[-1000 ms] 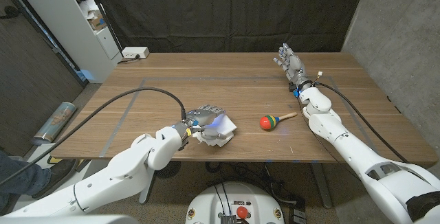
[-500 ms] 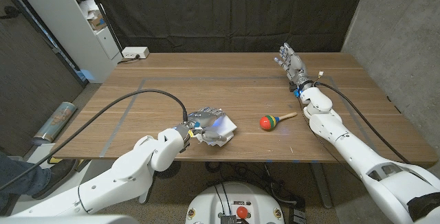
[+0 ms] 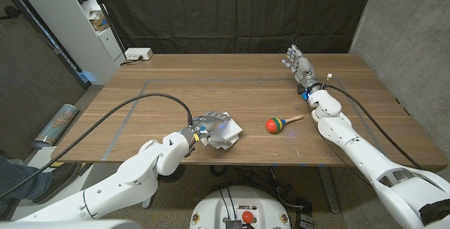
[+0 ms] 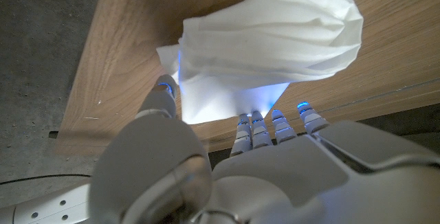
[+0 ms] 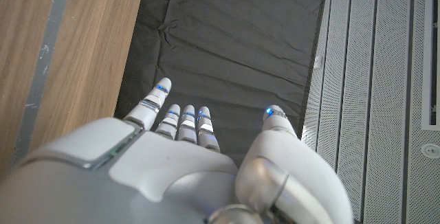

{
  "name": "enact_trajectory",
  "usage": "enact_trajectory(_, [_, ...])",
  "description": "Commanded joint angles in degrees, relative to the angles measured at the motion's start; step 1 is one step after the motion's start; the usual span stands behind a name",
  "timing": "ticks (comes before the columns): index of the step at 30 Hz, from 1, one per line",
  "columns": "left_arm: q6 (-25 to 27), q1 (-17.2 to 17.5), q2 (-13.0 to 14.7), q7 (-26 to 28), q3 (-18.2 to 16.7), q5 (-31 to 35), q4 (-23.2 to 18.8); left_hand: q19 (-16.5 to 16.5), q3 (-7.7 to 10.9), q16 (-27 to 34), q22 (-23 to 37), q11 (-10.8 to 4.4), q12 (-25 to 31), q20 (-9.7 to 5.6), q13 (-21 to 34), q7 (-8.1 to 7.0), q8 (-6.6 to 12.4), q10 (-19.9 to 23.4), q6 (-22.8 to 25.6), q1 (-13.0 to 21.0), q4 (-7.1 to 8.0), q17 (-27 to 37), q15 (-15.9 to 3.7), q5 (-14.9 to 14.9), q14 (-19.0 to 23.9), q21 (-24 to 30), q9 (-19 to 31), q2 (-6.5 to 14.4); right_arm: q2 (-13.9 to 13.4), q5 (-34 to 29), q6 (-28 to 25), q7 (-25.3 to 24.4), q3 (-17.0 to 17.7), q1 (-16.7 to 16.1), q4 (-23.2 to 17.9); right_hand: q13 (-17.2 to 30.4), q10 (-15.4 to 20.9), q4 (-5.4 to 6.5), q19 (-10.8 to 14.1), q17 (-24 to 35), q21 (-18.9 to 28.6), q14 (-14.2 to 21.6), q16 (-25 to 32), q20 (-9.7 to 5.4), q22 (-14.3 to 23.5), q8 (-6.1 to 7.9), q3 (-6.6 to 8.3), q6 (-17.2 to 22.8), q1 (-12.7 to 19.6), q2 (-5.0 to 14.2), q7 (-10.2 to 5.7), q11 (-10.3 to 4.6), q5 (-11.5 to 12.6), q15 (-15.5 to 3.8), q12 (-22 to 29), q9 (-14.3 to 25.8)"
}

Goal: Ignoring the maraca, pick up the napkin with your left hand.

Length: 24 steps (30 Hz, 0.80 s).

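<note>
We see the left hand [image 3: 205, 126] open at the crumpled white napkin [image 3: 226, 133] near the front edge of the wooden table [image 3: 169, 95]; its loose bulk points toward four o'clock from the fingers (no clear long axis). The maraca [image 3: 278, 123] lies at three o'clock of it, handle aimed toward two o'clock. The right hand [image 3: 298, 63] waits near the far edge, fingers spread, holding nothing. Black curtain [image 3: 232, 11] behind.
</note>
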Motion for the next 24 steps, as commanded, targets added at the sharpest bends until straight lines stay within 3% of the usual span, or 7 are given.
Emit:
enact_trajectory(1, [0.0, -1.1, -0.9, 0.2, 1.1, -1.6, 1.8, 0.0, -0.36, 0.0, 0.3, 0.08, 0.2, 0.44, 0.1, -0.37, -0.06, 0.1, 0.4, 0.7, 0.07, 0.3, -0.23, 0.4, 0.0, -0.1, 0.2, 0.2, -0.5, -0.4, -0.3, -0.9, 0.1, -0.6, -0.5, 0.2, -0.1, -0.45, 0.0, 0.1, 0.3, -0.2, 0.1, -0.24, 0.3, 0.16, 0.13, 0.3, 0.0, 0.20, -0.25, 0.28, 0.4, 0.10, 0.2, 0.2])
enact_trajectory(17, [0.5, -1.5, -1.0, 2.0, 1.7, -3.0, 2.4, 1.4, -0.41, 0.2, 0.3, 0.74, 0.3, 1.28, 0.1, -0.27, -0.02, 0.5, 0.8, 1.8, 0.12, 0.3, 0.47, 0.4, 0.8, 0.4, 0.3, 0.7, -0.3, -0.3, -0.1, -0.8, 0.2, -0.5, 0.0, 0.2, -0.2, -0.51, 0.0, 0.1, 0.3, -0.3, 0.1, -0.23, 0.3, 0.16, 0.08, 0.2, 0.0, 0.19, -0.24, 0.28, 0.4, 0.09, 0.2, 0.2])
enact_trajectory(24, [1.7, -2.2, -1.4, 1.3, 2.6, -2.2, 2.4, 2.7, -0.26, 0.4, 0.3, 0.22, 0.6, 1.30, 0.1, -0.41, 0.12, 1.2, 1.3, 2.8, 0.07, 0.3, 0.32, 0.4, 1.6, 0.7, 0.3, 1.2, -0.2, -0.4, 0.1, -0.4, 0.1, -0.2, 0.7, 0.2, -0.2, -0.54, -0.1, 0.1, 0.3, -0.3, 0.1, -0.17, 0.3, 0.14, 0.07, 0.2, 0.0, 0.19, -0.25, 0.28, 0.4, 0.10, 0.2, 0.2])
